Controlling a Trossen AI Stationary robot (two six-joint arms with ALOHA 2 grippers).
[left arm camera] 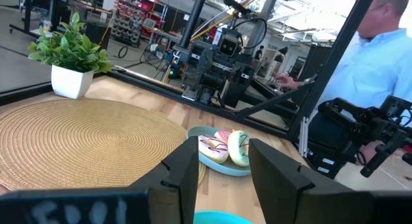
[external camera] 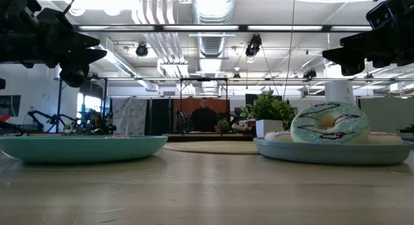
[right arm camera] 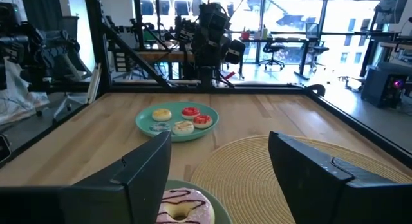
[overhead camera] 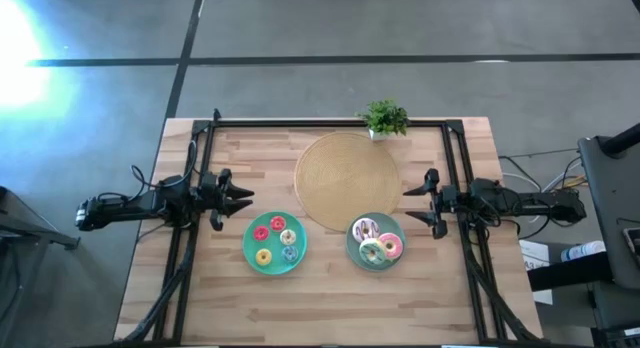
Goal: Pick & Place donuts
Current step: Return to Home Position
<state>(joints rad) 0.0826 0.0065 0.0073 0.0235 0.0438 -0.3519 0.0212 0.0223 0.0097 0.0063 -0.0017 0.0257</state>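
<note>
Several tiny donuts, yellow (overhead camera: 264, 256), red (overhead camera: 277, 224), cream (overhead camera: 288, 238) and blue (overhead camera: 290, 253), lie on the left teal plate (overhead camera: 250, 250), which shows in the right wrist view as the left plate (right arm camera: 143, 123). The right plate (overhead camera: 353, 250) carries the white-pink sprinkled donut (overhead camera: 363, 229), the pink donut (overhead camera: 391, 245) and the green-iced donut (overhead camera: 372, 253), which stands out in the low view as the green-iced donut (external camera: 330, 123). My left gripper (overhead camera: 238, 196) hovers open above the table, left of and beyond the left plate. My right gripper (overhead camera: 410, 203) hovers open, right of and beyond the right plate.
A round tan mat (overhead camera: 347, 180) lies beyond the two plates at the table's middle. A small potted plant (overhead camera: 385, 118) stands at the far edge. A black frame (overhead camera: 330, 122) runs around the table. A person (left arm camera: 380, 37) is beside the table's right side.
</note>
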